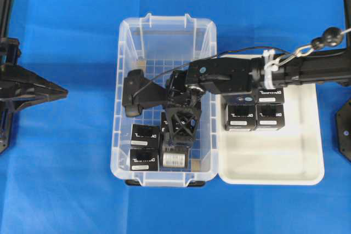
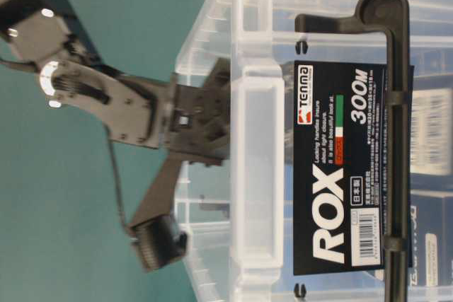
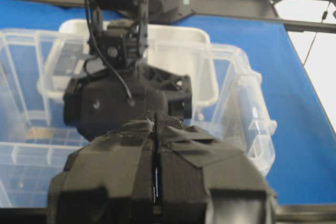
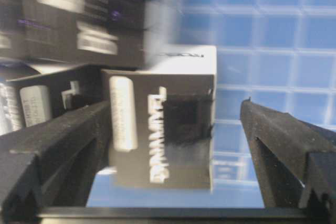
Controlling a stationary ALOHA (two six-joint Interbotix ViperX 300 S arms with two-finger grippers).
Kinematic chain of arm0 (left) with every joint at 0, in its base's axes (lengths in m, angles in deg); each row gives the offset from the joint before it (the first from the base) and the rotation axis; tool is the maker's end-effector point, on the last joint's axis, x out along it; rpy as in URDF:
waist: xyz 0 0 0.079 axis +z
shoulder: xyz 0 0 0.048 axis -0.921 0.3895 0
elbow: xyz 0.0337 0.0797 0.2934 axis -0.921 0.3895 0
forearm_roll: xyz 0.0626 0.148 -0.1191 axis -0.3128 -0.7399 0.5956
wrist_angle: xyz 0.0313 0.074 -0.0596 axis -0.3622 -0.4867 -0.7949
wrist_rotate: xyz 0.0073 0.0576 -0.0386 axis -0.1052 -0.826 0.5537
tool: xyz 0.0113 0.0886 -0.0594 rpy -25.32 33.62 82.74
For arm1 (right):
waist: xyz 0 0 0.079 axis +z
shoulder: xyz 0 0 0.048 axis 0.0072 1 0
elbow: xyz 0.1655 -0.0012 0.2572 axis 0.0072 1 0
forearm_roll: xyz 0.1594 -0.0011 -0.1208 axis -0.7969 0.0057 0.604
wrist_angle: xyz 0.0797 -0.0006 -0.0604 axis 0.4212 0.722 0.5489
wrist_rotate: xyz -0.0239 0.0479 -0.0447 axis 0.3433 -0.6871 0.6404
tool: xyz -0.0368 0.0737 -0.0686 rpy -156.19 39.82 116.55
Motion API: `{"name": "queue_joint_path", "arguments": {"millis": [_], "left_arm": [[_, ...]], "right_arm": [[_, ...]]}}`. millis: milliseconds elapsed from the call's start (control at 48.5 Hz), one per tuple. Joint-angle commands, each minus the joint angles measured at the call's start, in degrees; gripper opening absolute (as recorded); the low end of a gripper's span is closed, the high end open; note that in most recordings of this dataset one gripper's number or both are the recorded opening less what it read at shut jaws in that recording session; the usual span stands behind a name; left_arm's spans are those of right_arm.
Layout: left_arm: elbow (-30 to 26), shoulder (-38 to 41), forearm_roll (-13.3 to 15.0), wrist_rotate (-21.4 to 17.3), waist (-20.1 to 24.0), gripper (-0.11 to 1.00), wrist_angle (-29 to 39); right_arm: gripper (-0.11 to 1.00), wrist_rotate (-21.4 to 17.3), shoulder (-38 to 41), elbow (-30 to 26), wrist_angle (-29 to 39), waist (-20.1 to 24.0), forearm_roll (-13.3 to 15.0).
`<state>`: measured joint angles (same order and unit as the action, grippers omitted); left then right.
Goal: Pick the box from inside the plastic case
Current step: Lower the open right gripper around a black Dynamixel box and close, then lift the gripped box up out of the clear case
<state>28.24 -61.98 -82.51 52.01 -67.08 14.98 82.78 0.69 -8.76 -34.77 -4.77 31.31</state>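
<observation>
The clear plastic case (image 1: 127, 42) stands mid-table and holds several small black boxes (image 1: 145, 134). My right gripper (image 1: 158, 117) reaches down into it, jaws wide open. In the right wrist view one box (image 4: 160, 135) with white lettering and a white label strip stands between the fingers (image 4: 58, 145) of the right gripper (image 4: 173, 140). It sits close to the left finger, with a gap to the right one. My left gripper (image 3: 156, 129) hovers outside the case (image 3: 236, 103) on the left, its fingers pressed together on nothing.
A white tray (image 1: 274, 168) to the right of the case carries several black boxes (image 1: 240, 118). A box with a wide printed label face (image 1: 174, 160) lies at the case's front. The case wall bears a ROX label (image 2: 340, 167). Blue cloth covers the table.
</observation>
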Motion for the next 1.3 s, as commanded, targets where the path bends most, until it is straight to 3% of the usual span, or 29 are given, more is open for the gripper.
{"name": "queue_joint_path", "arguments": {"millis": [0, 433, 515, 639, 845, 1277], "left_arm": [[-1.4, 0.4, -0.1, 0.0, 0.1, -0.07, -0.3], [-1.3, 0.4, -0.1, 0.0, 0.5, -0.07, -0.3], [-1.2, 0.4, -0.1, 0.0, 0.7, -0.07, -0.3], [-1.2, 0.4, -0.1, 0.1, 0.8, -0.07, -0.3], [-1.3, 0.2, -0.1, 0.0, 0.8, -0.07, -0.3], [-1.4, 0.1, -0.1, 0.0, 1.4, -0.07, -0.3]], "right_arm": [[0.99, 1.4, 0.2, -0.1, -0.4, 0.2, 0.0], [0.97, 2.7, 0.6, 0.4, -2.0, -0.3, 0.1], [0.88, 3.2, 0.6, 0.4, -1.1, -0.3, 0.4], [0.63, 3.4, 0.4, -0.4, -0.3, -0.4, 0.8], [0.62, 3.1, -1.3, -4.2, 0.7, -2.5, 0.8], [0.62, -0.4, -11.7, -19.8, 22.0, -8.4, 0.8]]}}
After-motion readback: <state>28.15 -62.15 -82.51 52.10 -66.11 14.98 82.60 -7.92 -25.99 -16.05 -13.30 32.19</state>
